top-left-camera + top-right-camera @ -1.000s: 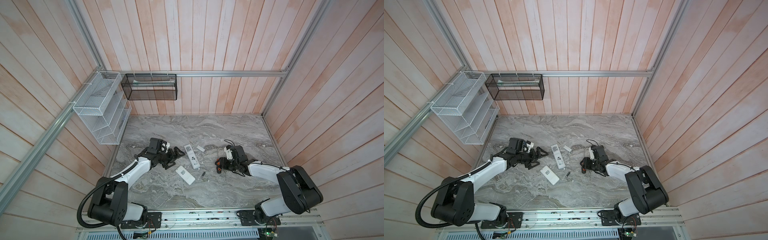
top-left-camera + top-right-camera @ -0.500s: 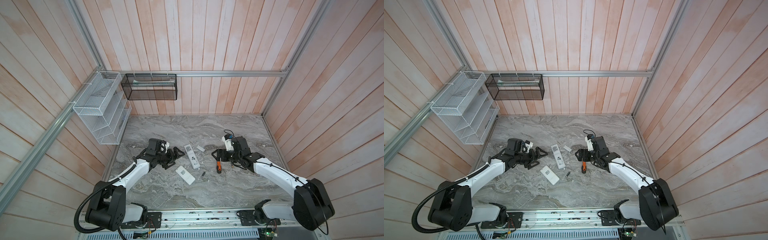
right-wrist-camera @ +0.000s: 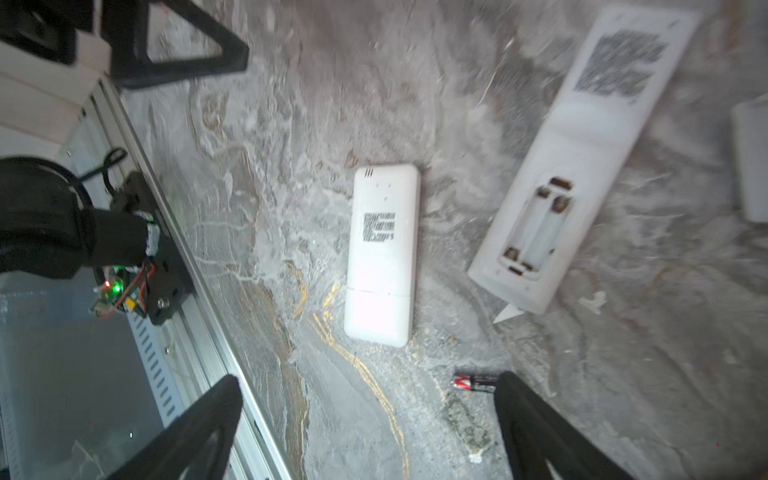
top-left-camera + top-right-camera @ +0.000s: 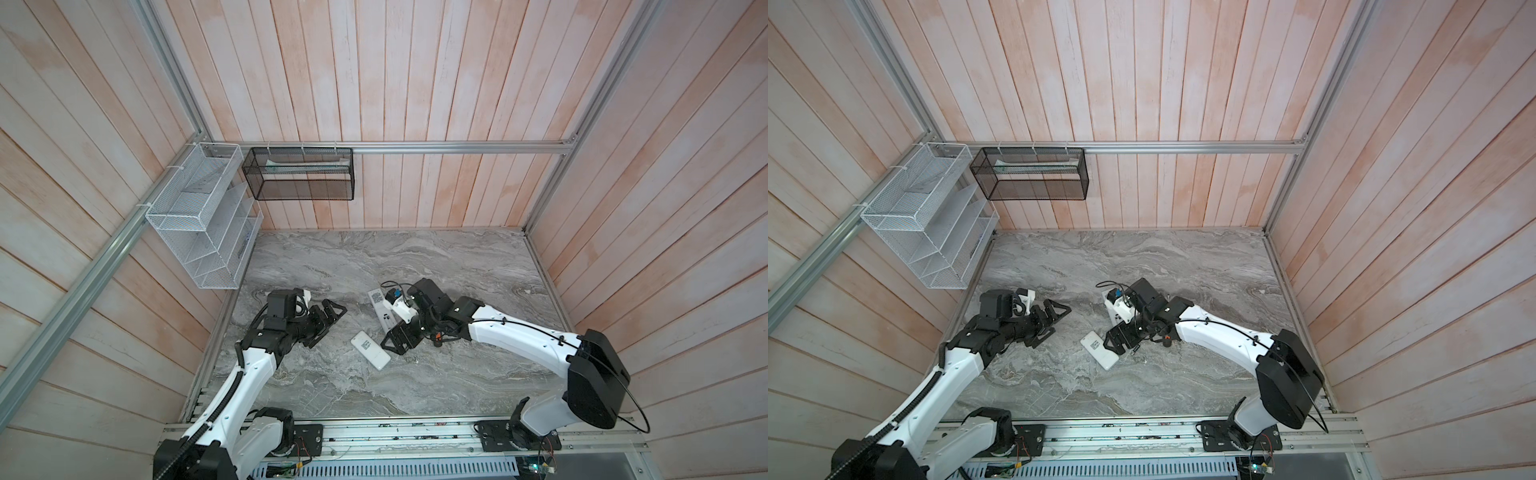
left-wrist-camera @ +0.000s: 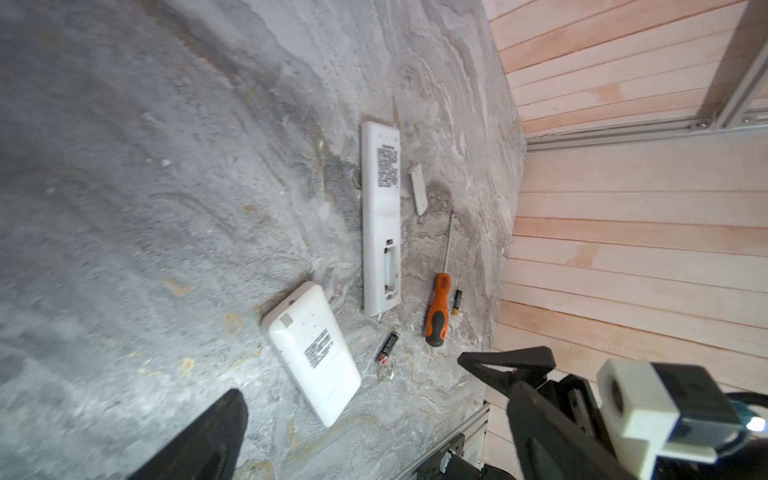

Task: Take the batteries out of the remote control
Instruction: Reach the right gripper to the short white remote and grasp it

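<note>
Two white remotes lie face down on the grey marbled counter (image 4: 415,266). The long remote (image 5: 380,216) has its battery bay (image 3: 536,224) uncovered and empty in the right wrist view. In both top views the right arm's wrist hides much of this remote. The short remote (image 3: 380,253) lies just beside it with its back plate closed, so it cannot be told whether cells sit inside.

One battery (image 5: 387,347) lies loose on the counter between the short remote and the orange-handled screwdriver (image 5: 437,309). The right wrist view shows a battery (image 3: 473,381) near the short remote's end, one end covered by a finger (image 3: 540,432) of the right tool. A second battery (image 5: 457,301) lies just beside the screwdriver's handle, on the side away from the remotes. In both top views the batteries are too small, or too far under the right arm, to pick out, and the screwdriver is mostly hidden there.

A small white cover (image 5: 419,189) lies beside the long remote; the right wrist view cuts it off at the edge.

The right tool (image 4: 399,338) hovers by the short remote, its jaws spread wide with nothing between them. The left tool (image 4: 328,322) sits well apart to the left, jaws likewise wide and empty. The label print on both remotes is too blurred to read.
</note>
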### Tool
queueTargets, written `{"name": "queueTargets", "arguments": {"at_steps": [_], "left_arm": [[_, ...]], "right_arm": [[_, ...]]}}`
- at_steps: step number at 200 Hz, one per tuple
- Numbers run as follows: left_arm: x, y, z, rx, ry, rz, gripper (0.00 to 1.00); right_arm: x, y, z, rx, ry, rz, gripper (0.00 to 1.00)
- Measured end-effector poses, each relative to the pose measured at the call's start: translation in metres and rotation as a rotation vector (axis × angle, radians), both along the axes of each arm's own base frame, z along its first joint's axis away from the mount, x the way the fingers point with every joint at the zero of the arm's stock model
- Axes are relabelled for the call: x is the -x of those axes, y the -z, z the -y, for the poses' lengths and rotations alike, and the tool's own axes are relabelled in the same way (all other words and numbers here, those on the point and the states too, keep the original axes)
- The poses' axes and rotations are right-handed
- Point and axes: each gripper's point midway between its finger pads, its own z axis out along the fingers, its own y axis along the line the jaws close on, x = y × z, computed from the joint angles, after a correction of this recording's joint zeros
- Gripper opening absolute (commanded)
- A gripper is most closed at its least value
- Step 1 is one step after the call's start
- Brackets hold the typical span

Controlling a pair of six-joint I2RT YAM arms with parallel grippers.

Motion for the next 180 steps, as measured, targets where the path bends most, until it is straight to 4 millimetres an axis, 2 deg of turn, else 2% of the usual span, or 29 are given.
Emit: {"name": "queueTargets", "arguments": {"at_steps": [41,69,94,135,180], "left_arm": [[0.024,0.023,-0.018,-0.009,-0.111,-0.084,1.0],[0.034,0.032,-0.022,-0.005,-0.145,-0.123,1.0],[0.037,0.033,-0.023,-0.009,-0.157,-0.13,1.0],[0.04,0.035,-0.025,-0.016,-0.163,-0.146,1.0],[0.04,0.034,-0.026,-0.021,-0.167,-0.149,1.0]], "right_arm": [[0.019,0.034,-0.016,0.118,-0.071,-0.002,0.96],[0.021,0.054,-0.031,0.19,-0.097,0.021,0.96],[0.018,0.07,-0.039,0.257,-0.104,0.058,0.96],[0.01,0.084,-0.04,0.331,-0.086,0.112,0.95],[0.006,0.098,-0.036,0.378,-0.064,0.125,0.89]]}}
